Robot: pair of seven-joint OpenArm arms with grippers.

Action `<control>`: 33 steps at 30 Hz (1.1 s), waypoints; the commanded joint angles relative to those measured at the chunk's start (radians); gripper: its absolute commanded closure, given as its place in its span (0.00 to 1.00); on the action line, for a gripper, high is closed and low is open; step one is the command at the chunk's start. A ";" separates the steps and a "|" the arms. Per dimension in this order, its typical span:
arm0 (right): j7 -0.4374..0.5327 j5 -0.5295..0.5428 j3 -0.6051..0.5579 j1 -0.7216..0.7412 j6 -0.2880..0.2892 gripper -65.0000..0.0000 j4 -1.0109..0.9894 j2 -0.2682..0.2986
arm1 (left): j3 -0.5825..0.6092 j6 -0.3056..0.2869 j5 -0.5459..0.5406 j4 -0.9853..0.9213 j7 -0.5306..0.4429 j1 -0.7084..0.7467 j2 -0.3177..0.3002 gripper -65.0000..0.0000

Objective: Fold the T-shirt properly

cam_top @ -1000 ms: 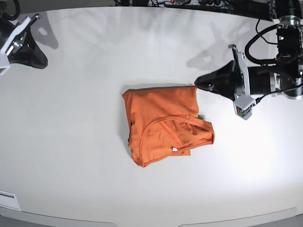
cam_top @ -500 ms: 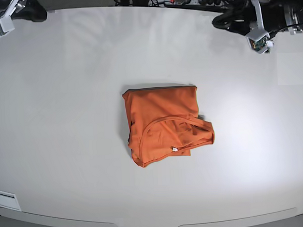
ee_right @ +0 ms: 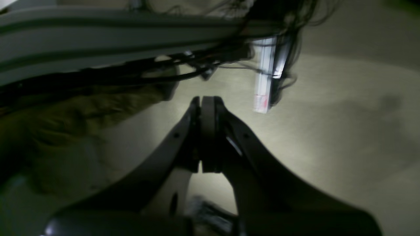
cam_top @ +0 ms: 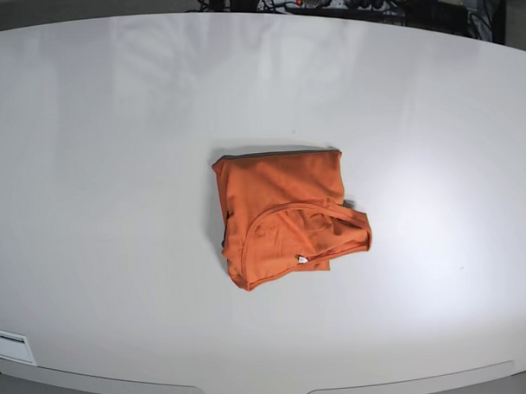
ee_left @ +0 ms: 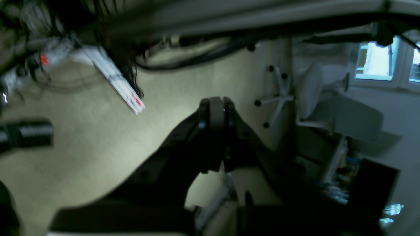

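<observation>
Jaws first: left gripper has its fingers pressed flat together w/ nothing between them, and right gripper is the same, closed on nothing. Both wrist views are dark and smeared, so what lies past the tips is a guess: prob. pale floor, a white power strip w/ tangled cables ahead of each pair, and a chair off to the side of the left jaws. No orange cloth shows ahead of, under or beside either pair, so the T-shirt is well apart from both, somewhere behind or below where they point. In the base view only a sliver of the right arm appears, at the top edge toward the right; which one sits nearer the shirt can't be told. Shirt lies alone near the middle of the table, folded to a compact, roughly square bundle, neckline loop and small white tag on top toward the near edge, one corner sticking out to the side, so no clear long axis. Judged from that, folding looks about done, if a bit untidy. Nothing stands on the table between shirt and its edges; any return reach would be unobstructed.
</observation>
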 commanded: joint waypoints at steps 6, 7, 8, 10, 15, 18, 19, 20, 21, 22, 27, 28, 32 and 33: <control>0.087 -0.188 -0.165 0.008 0.001 1.00 -0.217 0.011 | 0.107 -0.031 0.034 -0.237 0.003 -0.006 -0.006 1.00; 0.124 -0.249 -0.196 0.024 0.001 1.00 -0.249 0.011 | 0.138 -0.033 0.072 -0.284 -0.010 -0.026 -0.006 1.00; 0.163 -0.306 -0.227 0.040 0.001 1.00 -0.283 0.012 | 0.171 -0.033 0.117 -0.336 -0.028 -0.051 -0.006 1.00; 0.243 -0.408 -0.289 0.077 0.001 1.00 -0.357 0.024 | 0.242 -0.033 0.215 -0.452 -0.088 -0.108 -0.006 1.00; 0.447 -0.631 -0.443 0.203 0.001 1.00 -0.558 0.085 | 0.388 -0.032 0.466 -0.778 -0.292 -0.322 -0.006 1.00; 0.590 -0.755 -0.512 0.291 0.001 1.00 -0.681 0.097 | 0.448 -0.034 0.569 -0.978 -0.433 -0.459 -0.006 1.00; 0.641 -0.798 -0.530 0.322 0.001 1.00 -0.723 0.097 | 0.470 -0.034 0.597 -1.043 -0.485 -0.505 -0.006 1.00; 0.692 -0.840 -0.548 0.354 0.001 1.00 -0.766 0.100 | 0.492 -0.034 0.628 -1.105 -0.538 -0.548 -0.003 1.00; 0.742 -0.876 -0.567 0.385 0.001 1.00 -0.810 0.100 | 0.510 -0.034 0.663 -1.164 -0.587 -0.589 0.003 1.00; 0.787 -0.907 -0.585 0.415 0.001 1.00 -0.853 0.103 | 0.526 -0.034 0.704 -1.217 -0.633 -0.627 0.010 1.00; 0.937 -1.041 -0.685 0.567 0.001 1.00 -1.038 0.102 | 0.591 -0.030 0.933 -1.444 -0.883 -0.792 0.053 1.00; 0.969 -1.065 -0.710 0.595 0.001 1.00 -1.071 0.102 | 0.603 -0.027 0.975 -1.481 -0.937 -0.819 0.061 1.00; 1.084 -1.141 -0.816 0.688 -0.157 1.00 -1.176 0.101 | 0.659 0.070 1.080 -1.583 -1.109 -0.906 0.105 1.00; 1.101 -1.152 -0.842 0.710 -0.189 1.00 -1.196 0.098 | 0.678 0.111 1.099 -1.596 -1.136 -0.923 0.120 1.00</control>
